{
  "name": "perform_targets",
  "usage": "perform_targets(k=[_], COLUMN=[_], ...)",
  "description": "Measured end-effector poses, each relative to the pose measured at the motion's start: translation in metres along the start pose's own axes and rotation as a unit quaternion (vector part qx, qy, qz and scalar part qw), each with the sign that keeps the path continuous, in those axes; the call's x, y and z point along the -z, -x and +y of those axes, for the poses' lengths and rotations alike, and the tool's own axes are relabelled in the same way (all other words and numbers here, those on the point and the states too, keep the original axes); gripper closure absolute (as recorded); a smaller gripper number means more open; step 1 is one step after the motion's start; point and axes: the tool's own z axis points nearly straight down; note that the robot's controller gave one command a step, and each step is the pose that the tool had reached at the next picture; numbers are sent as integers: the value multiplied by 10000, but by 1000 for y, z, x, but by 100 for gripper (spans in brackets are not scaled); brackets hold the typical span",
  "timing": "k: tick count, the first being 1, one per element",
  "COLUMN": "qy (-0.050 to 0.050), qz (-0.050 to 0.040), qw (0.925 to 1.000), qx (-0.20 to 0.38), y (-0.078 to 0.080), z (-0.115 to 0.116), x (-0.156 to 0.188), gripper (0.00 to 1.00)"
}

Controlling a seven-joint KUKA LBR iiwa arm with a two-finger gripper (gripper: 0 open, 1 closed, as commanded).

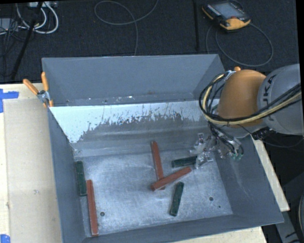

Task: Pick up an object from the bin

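My gripper hangs low at the right side of the bin floor. Its fingertips are at the right end of a dark green stick that lies flat. Just below it a red-brown stick lies slanted, its right end close under the fingertips. A second red-brown stick stands nearly lengthwise to the left, crossing the slanted one. Another dark green stick lies in front of these, apart from the gripper.
Along the bin's left wall lie a dark green stick and a red-brown stick end to end. The arm with its orange cover and cables comes in over the bin's right rim.
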Motion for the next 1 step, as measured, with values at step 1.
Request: perform_targets(k=[1], qy=[6], qz=[60], qw=[10000], qx=[23], y=[-47], z=[-7], x=[156], gripper=[100])
